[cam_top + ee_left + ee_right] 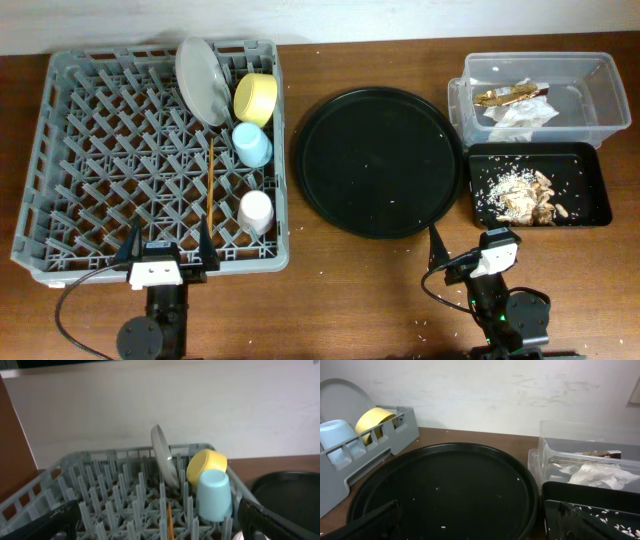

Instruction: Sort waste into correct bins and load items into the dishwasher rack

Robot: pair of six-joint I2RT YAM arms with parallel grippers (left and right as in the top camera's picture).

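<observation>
The grey dishwasher rack [100, 160] holds the white-grey plate [203, 80] on edge, the yellow bowl [255, 98], the light-blue cup [252, 144], the pink-white cup [256, 211] and the wooden chopsticks [211, 185]. The clear tub [590, 90] holds the gold-brown wrapper [510, 96] and the white napkin [522, 117]. The shallow black tray [590, 200] holds the food scraps [525, 196]. My left gripper [167, 252] is open and empty at the rack's front edge. My right gripper [470, 250] is open and empty in front of the round tray. The left wrist view shows the plate [164, 455], bowl [206, 463] and blue cup [214, 495].
A large round black tray [378, 162] with a few rice grains lies between the rack and the bins; it takes up the lower middle of the right wrist view [445, 490]. Stray rice grains dot the wooden table [330, 290] near the front.
</observation>
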